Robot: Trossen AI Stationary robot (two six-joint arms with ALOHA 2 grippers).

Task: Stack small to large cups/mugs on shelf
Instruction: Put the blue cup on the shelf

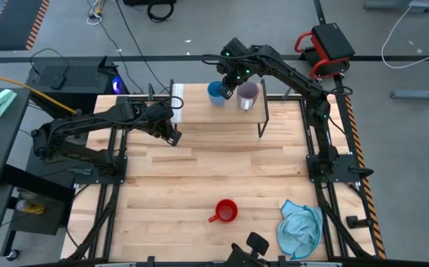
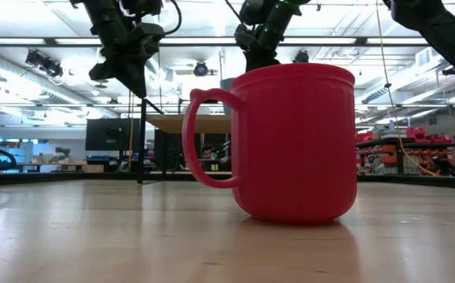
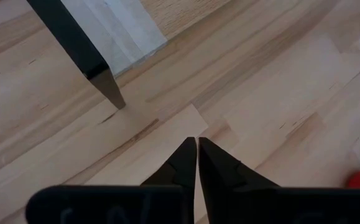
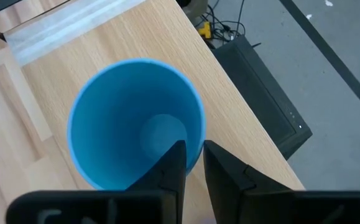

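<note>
The light blue cup (image 1: 215,92) and the translucent purple-grey mug (image 1: 247,95) are side by side at the far edge of the shelf (image 1: 221,119). My right gripper (image 1: 227,87) is over them, part open at the blue cup (image 4: 136,124). The red mug (image 1: 226,211) stands upright on the tabletop near the front edge and fills the low view (image 2: 290,141). My left gripper (image 1: 173,137) is shut and empty above the table, beside the shelf's near-left leg (image 3: 102,81). My right gripper straddles the blue cup's wall at the rim (image 4: 198,140), one finger (image 4: 173,165) inside the cup and one (image 4: 223,168) outside. The fingers come from above, pointing down. The cup is upright over the shelf; whether its base rests there, I cannot tell.
A light blue cloth (image 1: 299,226) lies crumpled at the table's near right corner. The shelf's white strip (image 1: 175,100) is at its left end, and thin black legs (image 1: 262,122) stand at its corners. Bare tabletop lies between the shelf and the red mug.
</note>
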